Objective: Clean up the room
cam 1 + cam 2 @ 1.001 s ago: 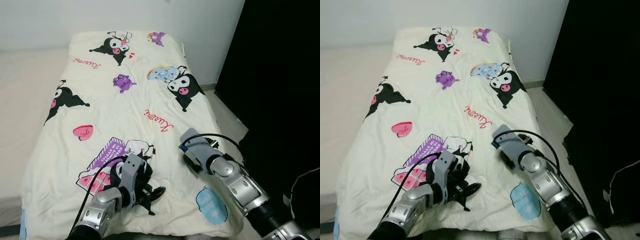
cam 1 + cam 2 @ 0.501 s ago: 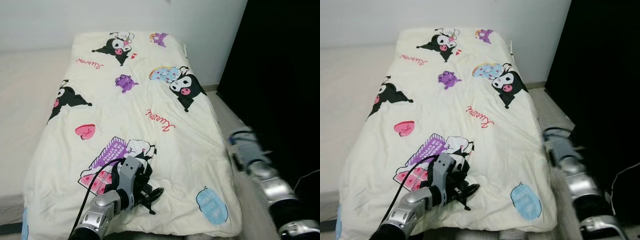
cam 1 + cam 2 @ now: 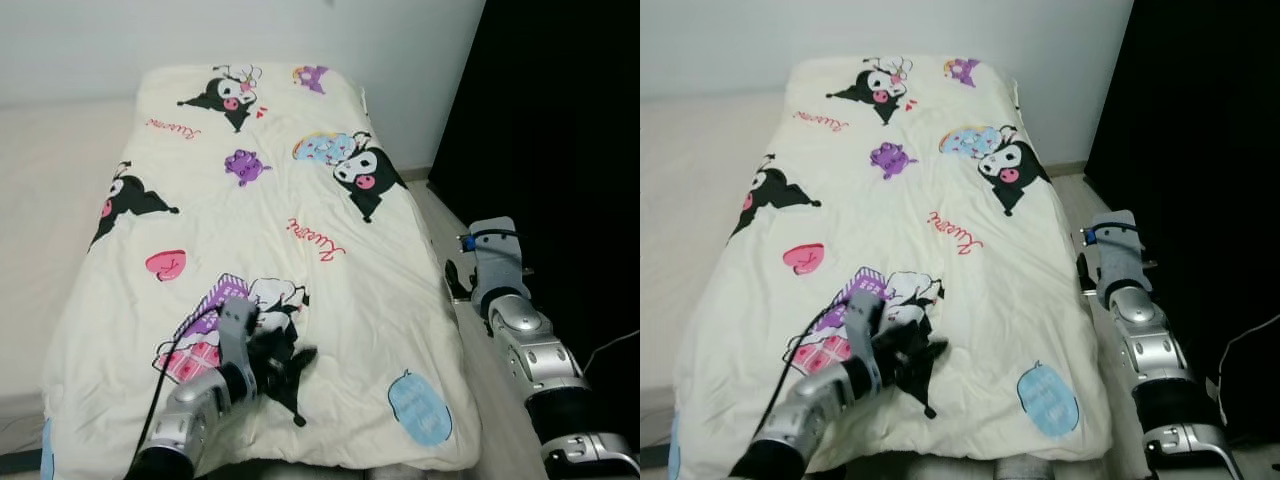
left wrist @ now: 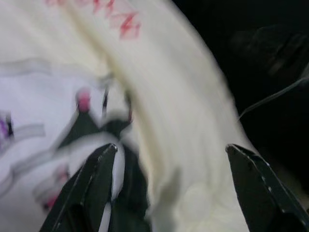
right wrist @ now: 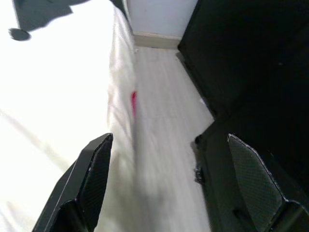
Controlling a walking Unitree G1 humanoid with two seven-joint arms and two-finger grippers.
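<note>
Quilt (image 3: 270,230) spread flat over bed, mostly tidy. Left pincer (image 3: 285,362) open, low on quilt, lower left. Right pincer (image 5: 169,183) open, beside bed edge, right. Little visibly left.

white wall (image 3: 100,45), pale floor (image 5: 164,121), black curtain (image 3: 560,120)

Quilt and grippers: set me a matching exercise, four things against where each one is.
Things:
1. left gripper
2. right gripper
3. pink heart
4. blue speech bubble

Places:
A. over the floor beside the bed's right edge
B. on the quilt, near its left edge
C. on the quilt, near its front right corner
D. over the quilt's front part, at the purple print

Pairs: 1-D, 2-A, 3-B, 4-C
</note>
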